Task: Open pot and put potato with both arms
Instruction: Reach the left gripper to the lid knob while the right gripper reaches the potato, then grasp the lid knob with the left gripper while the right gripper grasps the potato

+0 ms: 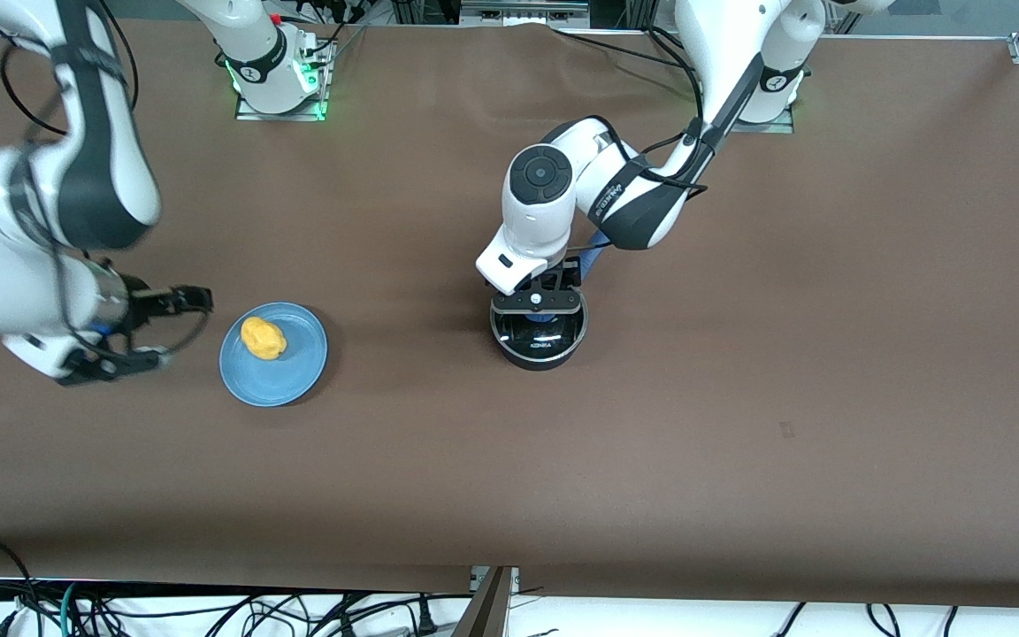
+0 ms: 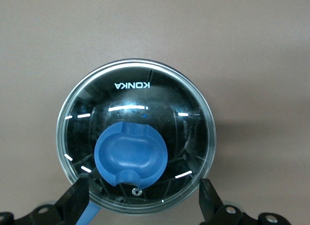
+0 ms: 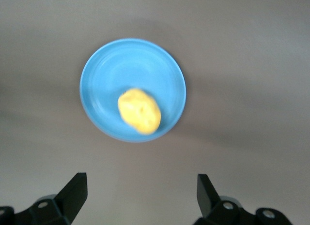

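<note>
Front view: nearest the camera is the blue plate, twd the right arm's end of the table, w/ the potato lying on it, off-centre. Right gripper hangs just beside the plate, fingers spread wide, nothing held; right wrist view shows potato and plate ahead of it, well clear of the fingertips.

Slightly farther from the camera, mid-table: the pot, glass lid on, blue handle pointing twd the robot bases. Left gripper is directly over the lid, released, fingers spread. In the left wrist view the blue knob sits betw the two fingertips, not yet touched.

Step in hand looks like grasping the knob to lift the lid. To do it well: centre on the knob, descend till the pads bracket it, close firmly, lift straight up so the pot isn't dragged. Right arm should go for the potato now, while the lid is still on.
</note>
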{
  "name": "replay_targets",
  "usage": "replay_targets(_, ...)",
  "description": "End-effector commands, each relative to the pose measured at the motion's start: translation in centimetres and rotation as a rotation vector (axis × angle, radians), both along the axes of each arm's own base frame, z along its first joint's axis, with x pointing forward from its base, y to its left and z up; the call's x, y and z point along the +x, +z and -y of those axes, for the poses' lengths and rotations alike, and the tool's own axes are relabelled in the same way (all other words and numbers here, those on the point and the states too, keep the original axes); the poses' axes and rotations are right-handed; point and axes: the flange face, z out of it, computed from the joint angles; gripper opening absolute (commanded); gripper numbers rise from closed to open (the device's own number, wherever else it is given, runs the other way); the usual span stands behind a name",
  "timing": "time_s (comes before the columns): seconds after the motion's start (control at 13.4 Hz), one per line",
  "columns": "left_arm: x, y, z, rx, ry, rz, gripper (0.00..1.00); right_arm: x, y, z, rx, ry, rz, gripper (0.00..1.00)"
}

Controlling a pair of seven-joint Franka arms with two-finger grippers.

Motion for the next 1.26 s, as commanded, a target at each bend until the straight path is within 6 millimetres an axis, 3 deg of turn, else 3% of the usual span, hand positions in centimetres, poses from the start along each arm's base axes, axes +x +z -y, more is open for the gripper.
replay_targets(0.0, 0.5, -0.8, -0.1, 0.0, -0.034, 0.017, 1.0, -1.1, -4.5, -0.1, 0.03, 0.102, 0.035, 1.0)
replay_targets(0.3, 1.0, -2.2, -0.2, -0.014, -0.028, 0.028, 1.0, -1.5, -10.9, -2.1, 0.054, 0.279, 0.071, 1.0)
replay_targets(0.52, 1.5, -2.5, -0.9, -0.009, -0.032, 0.024, 1.0, -2.7, -14.3, -2.5, 0.065, 0.342, 0.079, 1.0)
replay_targets(0.6, 1.5, -2.6, -1.0, -0.008, -0.03, 0.022, 0.94, -3.1, -15.2, -2.4, 0.071, 0.381, 0.097, 1.0)
replay_targets(0.74, 1.6, -2.6, -1.1, -0.006, -0.027, 0.018, 0.63, -3.4, -16.0, -2.0, 0.073, 0.393, 0.1, 1.0)
replay_targets(0.82, 1.6, -2.5, -1.2, -0.008, -0.023, 0.018, 0.53, -3.5, -16.2, -1.9, 0.075, 0.393, 0.096, 1.0)
replay_targets(1.19, 1.8, -1.7, -1.3, -0.016, -0.012, 0.016, 0.41, -3.9, -18.5, -1.9, 0.078, 0.394, 0.06, 1.0)
